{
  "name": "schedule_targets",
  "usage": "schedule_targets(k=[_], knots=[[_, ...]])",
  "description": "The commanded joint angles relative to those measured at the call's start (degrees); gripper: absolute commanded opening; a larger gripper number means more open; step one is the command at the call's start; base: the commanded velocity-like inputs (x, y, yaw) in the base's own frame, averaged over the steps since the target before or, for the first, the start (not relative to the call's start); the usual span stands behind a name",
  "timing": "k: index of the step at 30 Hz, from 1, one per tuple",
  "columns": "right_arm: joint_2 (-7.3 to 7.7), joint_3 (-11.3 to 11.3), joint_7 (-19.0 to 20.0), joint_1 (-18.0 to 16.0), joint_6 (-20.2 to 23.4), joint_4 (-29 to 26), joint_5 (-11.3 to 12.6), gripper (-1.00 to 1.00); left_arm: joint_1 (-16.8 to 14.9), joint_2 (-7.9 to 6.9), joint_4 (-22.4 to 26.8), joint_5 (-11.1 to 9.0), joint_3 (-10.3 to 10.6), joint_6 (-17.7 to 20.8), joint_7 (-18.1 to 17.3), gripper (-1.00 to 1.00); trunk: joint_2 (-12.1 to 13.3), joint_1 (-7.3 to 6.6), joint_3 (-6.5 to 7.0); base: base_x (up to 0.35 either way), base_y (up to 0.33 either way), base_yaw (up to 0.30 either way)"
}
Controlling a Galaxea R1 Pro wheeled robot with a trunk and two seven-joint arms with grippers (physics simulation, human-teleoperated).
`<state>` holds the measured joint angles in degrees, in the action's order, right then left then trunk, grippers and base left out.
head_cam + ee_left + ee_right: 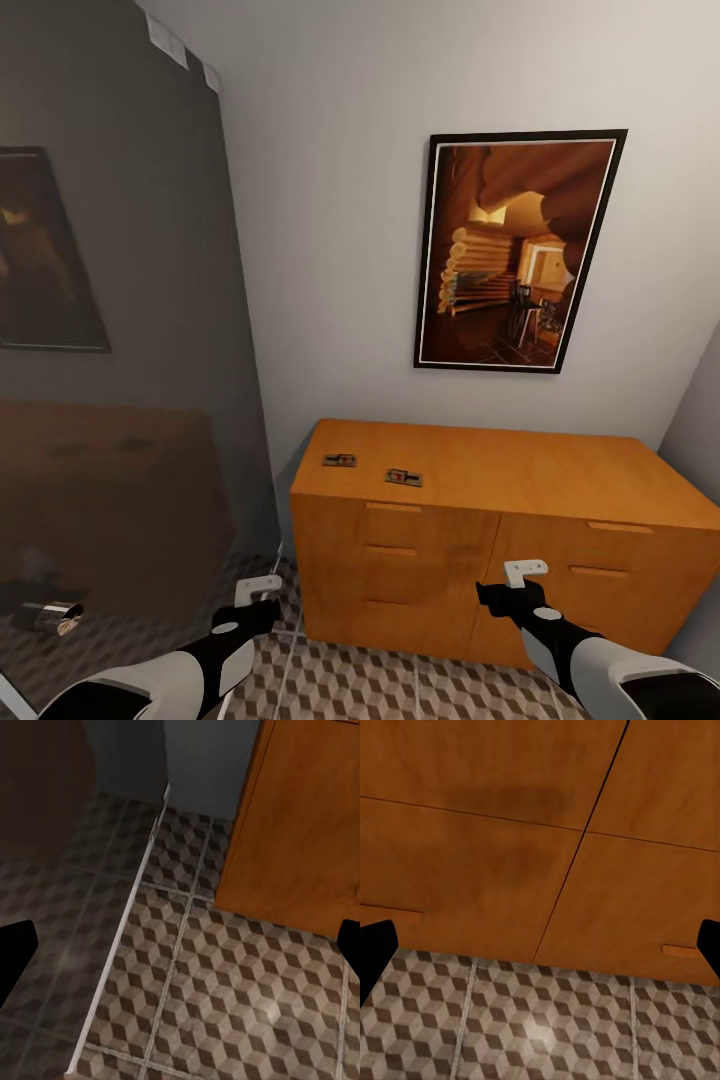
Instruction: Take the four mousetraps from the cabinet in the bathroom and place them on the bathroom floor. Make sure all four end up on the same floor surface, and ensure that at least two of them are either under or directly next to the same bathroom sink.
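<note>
Head view: you face the orange-brown cabinet (500, 540), which stands against a pale wall under a framed picture (517, 250) of a log interior. Two mousetraps lie flat on the cabinet's smooth top near its left end, well apart from each other: the left mousetrap (339, 460) close to the left edge, the right mousetrap (403, 477) just behind the front edge. Drawer fronts with slim bar handles fill the cabinet's front. A dark tinted glass panel (120, 350) stands on the left, and a chrome fitting (50, 618) shows behind it low down. The cube-patterned bathroom floor (400, 685) runs along the foot of the cabinet. Your left gripper (258, 587) is raised low at the left, beside the cabinet's left corner; your right gripper (525, 572) is raised in front of the drawer fronts. Neither touches anything. Left wrist view: the tiled floor lies between the two dark fingertips (15, 952), which sit at opposite edges of the picture, so the jaws stand wide apart with nothing between them; the cabinet's side and a white strip (124, 922) dividing the tiles from the darker shower floor (45, 915) are ahead. Right wrist view: the fingertips (375, 952) again sit far apart at opposite edges, holding nothing; ahead are the cabinet's drawer fronts, two bar handles (686, 951), and floor tiles below.
</note>
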<state>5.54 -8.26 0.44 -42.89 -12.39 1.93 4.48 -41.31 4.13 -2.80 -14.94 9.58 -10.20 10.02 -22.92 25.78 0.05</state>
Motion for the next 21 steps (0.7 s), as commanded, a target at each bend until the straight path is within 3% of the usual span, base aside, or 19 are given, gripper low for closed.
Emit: schedule_targets(k=[1, 21], knots=[[0.00, 0.0, 0.0, 0.0, 0.0, 0.0, 0.0, 1.00, 0.0, 0.00, 0.0, 0.0, 0.0, 0.0, 0.0, 1.00, 0.0, 0.00, 0.00, 0.000, 0.000, 0.000], [0.00, 0.0, -0.3, 0.0, 0.0, 0.0, -0.1, 1.00, 0.1, 0.00, 0.1, -0.1, 0.0, -0.1, 0.0, 1.00, 0.0, 0.00, 0.00, 0.000, 0.000, 0.000]])
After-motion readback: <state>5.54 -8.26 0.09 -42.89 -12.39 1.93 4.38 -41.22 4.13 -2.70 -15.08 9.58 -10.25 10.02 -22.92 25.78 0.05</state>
